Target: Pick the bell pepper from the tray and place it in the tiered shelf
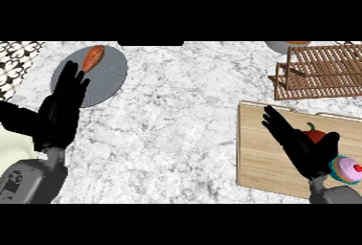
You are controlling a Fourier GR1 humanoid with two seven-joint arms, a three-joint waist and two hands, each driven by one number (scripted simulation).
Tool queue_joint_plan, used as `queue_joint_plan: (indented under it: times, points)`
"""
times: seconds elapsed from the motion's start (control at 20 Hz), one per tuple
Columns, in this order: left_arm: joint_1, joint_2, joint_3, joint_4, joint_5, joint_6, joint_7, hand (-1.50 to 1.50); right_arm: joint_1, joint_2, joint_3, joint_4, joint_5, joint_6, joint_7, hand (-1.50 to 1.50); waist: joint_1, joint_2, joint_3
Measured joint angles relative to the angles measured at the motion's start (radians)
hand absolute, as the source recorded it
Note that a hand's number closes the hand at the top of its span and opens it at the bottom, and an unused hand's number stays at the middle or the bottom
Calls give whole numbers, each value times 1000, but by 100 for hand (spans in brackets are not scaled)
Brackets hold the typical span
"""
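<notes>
the bell pepper (315,134), red with a small green stem, sits on the light wooden tray (262,162) at the right side of the marble counter (176,124). the right hand (305,149) lies over the tray with its fingers straight and stretched toward the tray's upper left corner, the thumb spread out to the right; the pepper shows just beyond the palm, between fingers and thumb, and it is hard to tell whether the hand touches it, but nothing is curled around it. a pink cupcake (348,170) with a teal wrapper and a red topping stands on the tray near the right wrist. the wooden tiered shelf (318,72) stands at the upper right, well apart from the pepper. at the upper left a grey plate (109,76) holds an orange-red sweet potato. the left hand (60,110) is at the left, fingers straight and close together, pointing up, their tips overlapping the plate's left edge beside the sweet potato.
</notes>
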Motion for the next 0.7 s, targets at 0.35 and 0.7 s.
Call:
queue_joint_plan:
  times: [0.35, 0.7]
  points:
    - [44, 46, -67, 43, -90, -64, -57, 0, -44, -47, -302, 55, -129, -116, -45, 150, -52, -16, 4]
    - [70, 51, -130, 57, -138, -96, -89, 0, 43, -118, -478, 217, 28, -449, -133, -150, -64, 0, -5]
